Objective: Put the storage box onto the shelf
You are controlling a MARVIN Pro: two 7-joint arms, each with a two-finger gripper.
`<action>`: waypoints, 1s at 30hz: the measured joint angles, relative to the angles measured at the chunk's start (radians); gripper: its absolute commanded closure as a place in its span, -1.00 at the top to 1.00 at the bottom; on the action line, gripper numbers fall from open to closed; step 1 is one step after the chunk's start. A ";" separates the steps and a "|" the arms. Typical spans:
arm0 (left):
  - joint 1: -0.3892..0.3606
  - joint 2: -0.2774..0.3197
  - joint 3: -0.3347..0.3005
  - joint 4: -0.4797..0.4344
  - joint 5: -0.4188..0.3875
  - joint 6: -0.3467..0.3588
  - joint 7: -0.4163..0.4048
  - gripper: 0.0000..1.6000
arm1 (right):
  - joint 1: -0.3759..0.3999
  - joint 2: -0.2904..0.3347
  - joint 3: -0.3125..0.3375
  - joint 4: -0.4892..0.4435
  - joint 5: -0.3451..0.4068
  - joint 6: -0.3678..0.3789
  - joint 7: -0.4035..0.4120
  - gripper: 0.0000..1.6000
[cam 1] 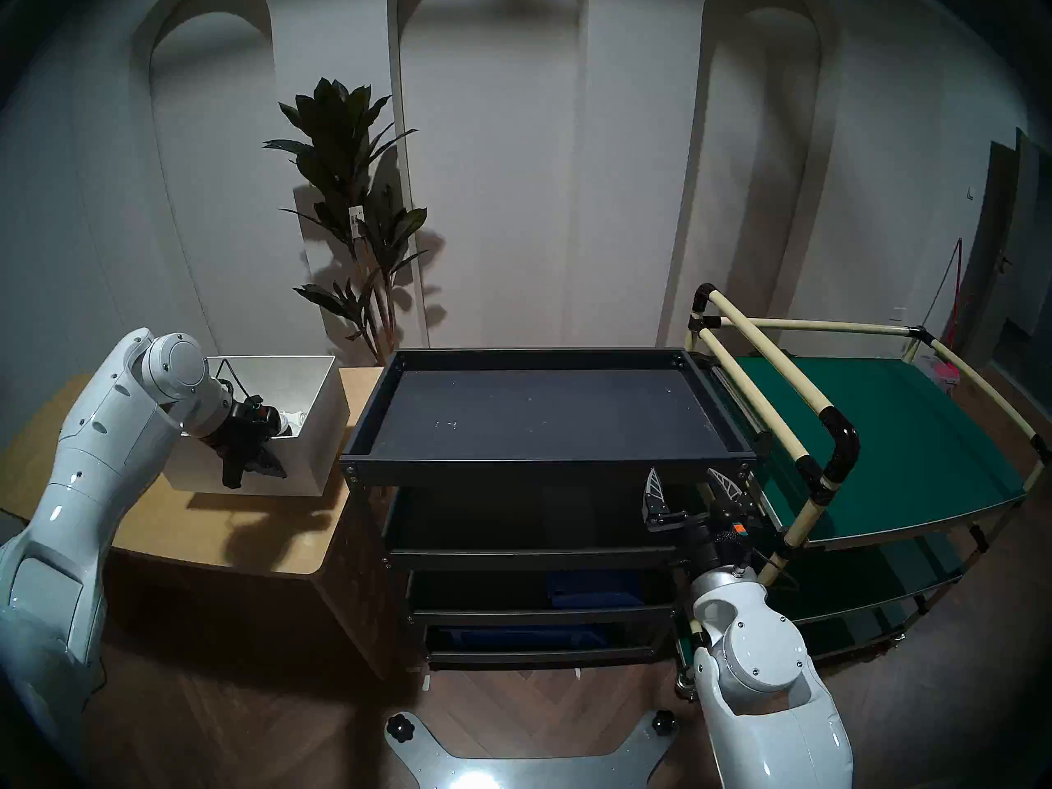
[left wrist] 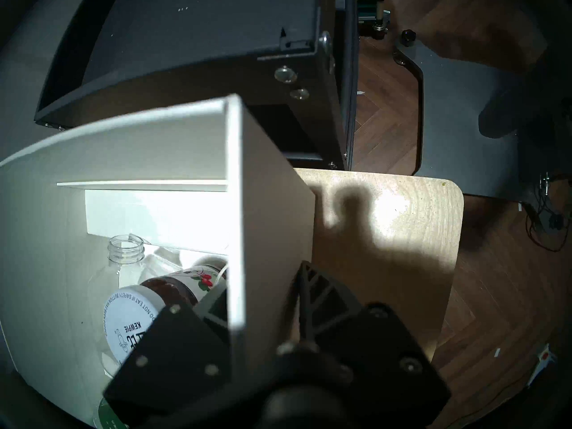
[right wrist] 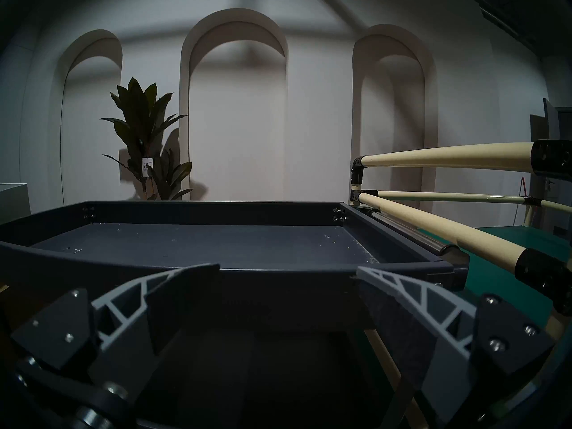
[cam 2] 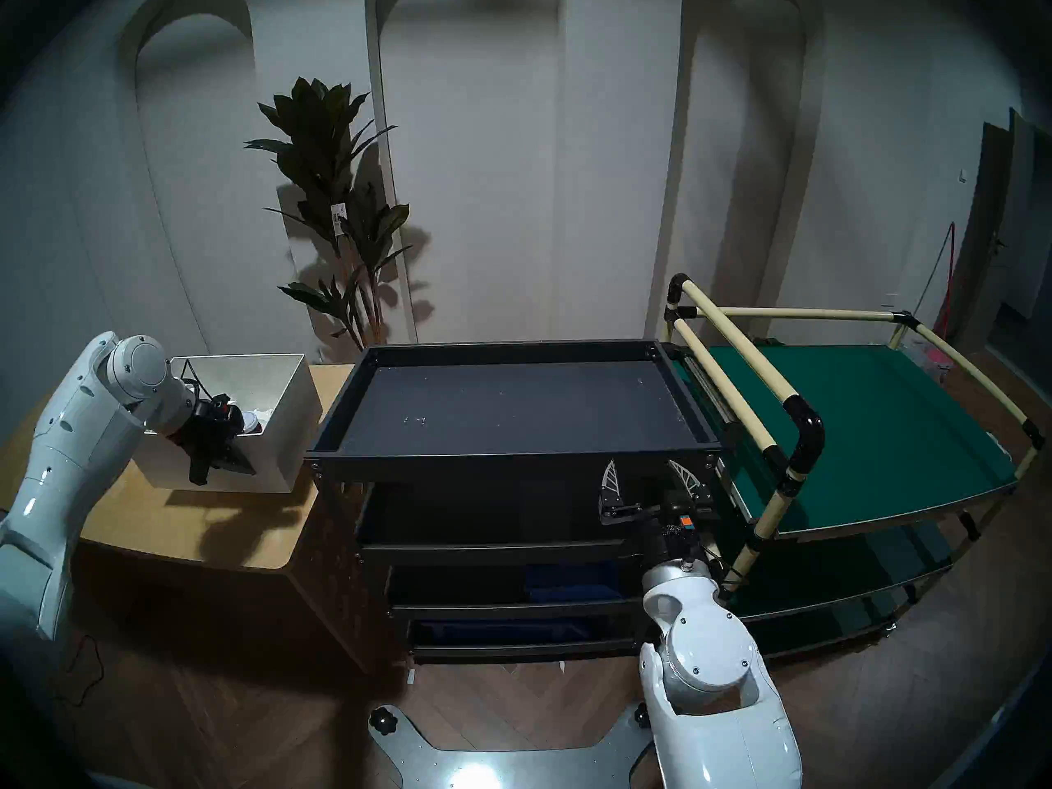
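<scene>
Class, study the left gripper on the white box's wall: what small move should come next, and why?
Probably lift a little more: the left gripper pinches the storage box's near wall beside the shelf, whose raised rim the box must clear.

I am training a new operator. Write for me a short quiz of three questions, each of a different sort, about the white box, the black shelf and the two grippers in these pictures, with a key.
1. True or false: the storage box already stands on the top tray of the shelf.
2. Multiple choice: the left gripper is shut on A) a wall of the storage box, B) the jar inside it, C) nothing.
3. Fill in: the right gripper is ____ and holds nothing, in front of the shelf.

Key: 1 false, the box is over the wooden table beside the shelf; 2 A; 3 open.
</scene>
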 measured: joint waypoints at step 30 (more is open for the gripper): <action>-0.127 0.000 -0.031 -0.058 0.044 -0.037 -0.059 -1.00 | 0.003 0.000 0.000 -0.001 0.000 0.000 0.000 1.00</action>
